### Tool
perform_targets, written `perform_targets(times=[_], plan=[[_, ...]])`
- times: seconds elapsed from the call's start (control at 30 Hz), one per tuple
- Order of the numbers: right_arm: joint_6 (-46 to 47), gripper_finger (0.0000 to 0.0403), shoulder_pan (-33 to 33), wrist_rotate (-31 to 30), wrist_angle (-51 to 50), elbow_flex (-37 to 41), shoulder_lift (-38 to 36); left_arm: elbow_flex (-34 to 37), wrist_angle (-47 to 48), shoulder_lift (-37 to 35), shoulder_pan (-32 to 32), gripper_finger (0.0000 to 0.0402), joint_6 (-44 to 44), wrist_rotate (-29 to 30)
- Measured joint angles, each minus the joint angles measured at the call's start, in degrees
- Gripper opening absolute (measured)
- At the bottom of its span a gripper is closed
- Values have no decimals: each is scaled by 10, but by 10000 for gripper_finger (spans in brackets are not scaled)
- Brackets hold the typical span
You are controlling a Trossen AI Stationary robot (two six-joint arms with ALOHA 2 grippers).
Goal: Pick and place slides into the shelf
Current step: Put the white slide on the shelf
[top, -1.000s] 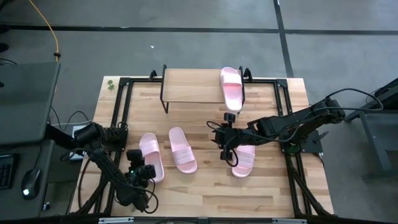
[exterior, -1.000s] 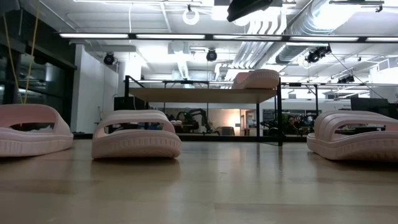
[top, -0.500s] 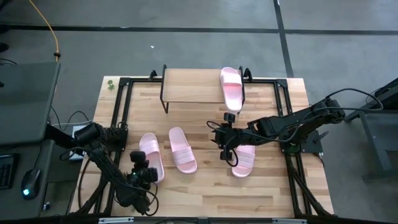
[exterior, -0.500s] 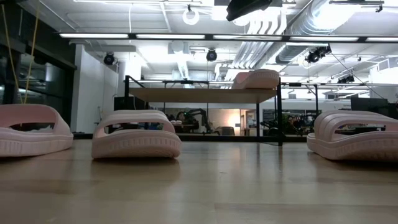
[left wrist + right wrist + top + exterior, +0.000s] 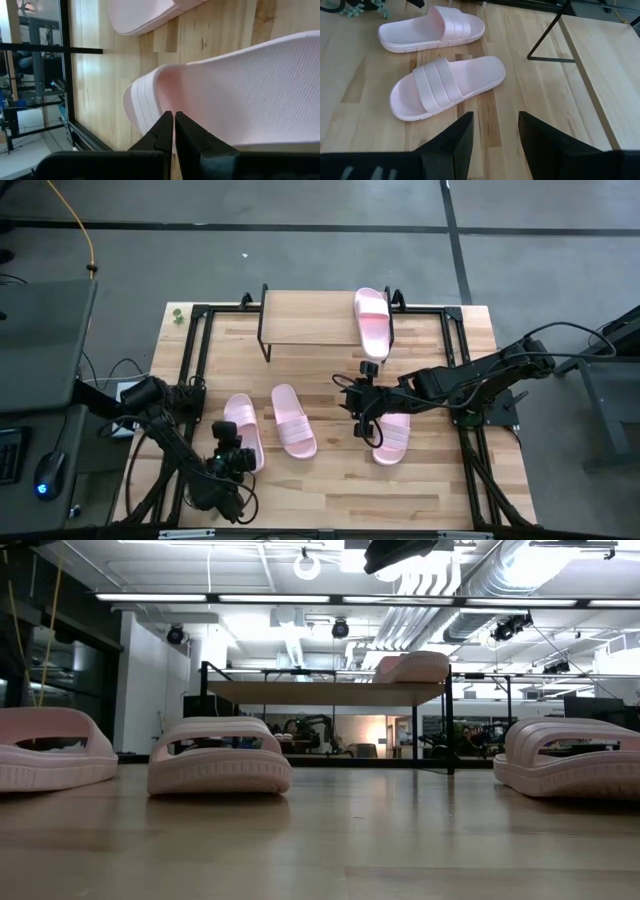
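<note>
One pink slide (image 5: 372,320) lies on the right end of the shelf (image 5: 308,320); it also shows in the low view (image 5: 412,667). Two slides (image 5: 243,430) (image 5: 293,420) lie on the tabletop at the left, and one more slide (image 5: 393,436) lies at the right. My left gripper (image 5: 230,458) is shut and low at the near end of the leftmost slide (image 5: 240,95). My right gripper (image 5: 364,418) is open and empty, raised above the table just left of the right slide. My left gripper's shut fingertips (image 5: 165,131) stand at the side edge of the leftmost slide, between its ribbed strap (image 5: 142,102) and its footbed. I cannot tell whether they touch it.
A black metal frame (image 5: 195,350) runs along the table's left, right and far sides. The shelf's black legs (image 5: 545,40) stand beyond the two left slides. There is bare wood between the middle slide and the right slide, and along the near edge.
My left gripper has gone a little toward the table's right, still shut at the near end of the leftmost slide. The slides have kept their places.
</note>
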State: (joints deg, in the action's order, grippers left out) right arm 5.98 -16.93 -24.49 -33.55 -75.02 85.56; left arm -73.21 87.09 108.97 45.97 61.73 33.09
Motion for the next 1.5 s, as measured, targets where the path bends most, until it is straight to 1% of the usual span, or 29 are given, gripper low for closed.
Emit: perform_targets(times=[0.13, 0.23, 0.3, 0.57, 0.67, 0.77, 0.9, 1.13, 1.23, 1.4, 1.5], plan=[[0, 147, 0, 0, 0, 0, 0, 0, 0, 0, -11, 8, -7, 1], [0, 147, 0, 0, 0, 0, 0, 0, -1, 0, -19, 22, -14, -4], [0, 147, 0, 0, 0, 0, 0, 0, -1, 0, -19, 45, -15, -5], [0, 147, 0, 0, 0, 0, 0, 0, -1, 0, -21, 159, -9, -5], [0, 147, 0, 0, 0, 0, 0, 0, -2, 0, -21, 189, -9, 1], [2, 147, 0, 0, 0, 0, 0, 2, -7, 0, -21, 208, -9, 16], [2, 147, 0, 0, 0, 0, 0, 19, -22, 0, -21, 219, -11, 23], [2, 147, 0, 0, 0, 0, 0, 63, -21, 0, -21, 220, 3, 19], [2, 147, 0, 0, 0, 0, 0, 81, -37, 0, -22, 221, 5, 19], [2, 147, 0, 0, 0, 0, 0, 93, -42, 0, -21, 221, 6, 19], [2, 147, 0, 0, 0, 0, 0, 93, -42, 0, -21, 221, 9, 30]])
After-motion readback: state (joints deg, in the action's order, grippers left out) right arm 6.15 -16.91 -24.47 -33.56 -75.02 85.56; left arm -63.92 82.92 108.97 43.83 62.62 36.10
